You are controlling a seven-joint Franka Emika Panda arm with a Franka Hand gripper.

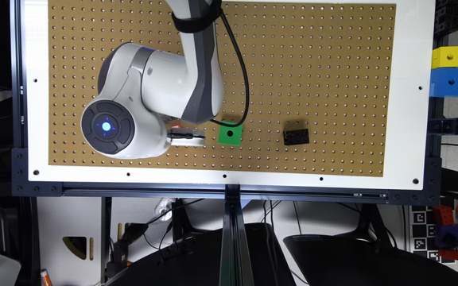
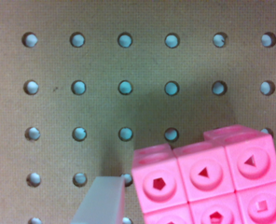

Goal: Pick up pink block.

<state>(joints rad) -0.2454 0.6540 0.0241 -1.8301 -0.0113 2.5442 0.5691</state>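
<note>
One pale finger [image 2: 100, 200] stands just beside a side face of the pink block [image 2: 208, 182], with a thin dark sliver between them. Its partner is out of frame, but the gripper [image 1: 187, 137] is open, not clamped on the block. The block sits right under the wrist camera, studs up, on the pegboard [image 2: 128, 65].

In my judgement the step in hand is placing the open fingers around the block. It goes well if both fingers line up with opposite flat side faces squarely, below the stud line, with the block centred between them. Squeeze fully before raising, then lift straight up so a corner does not catch on the board and twist the block.

In the exterior view a trace of pink shows under the arm's hand. The green cube [image 1: 229, 134] lies near at three o'clock, and the black studded brick [image 1: 296, 137] farther along the same line. A vertical lift avoids both.
</note>
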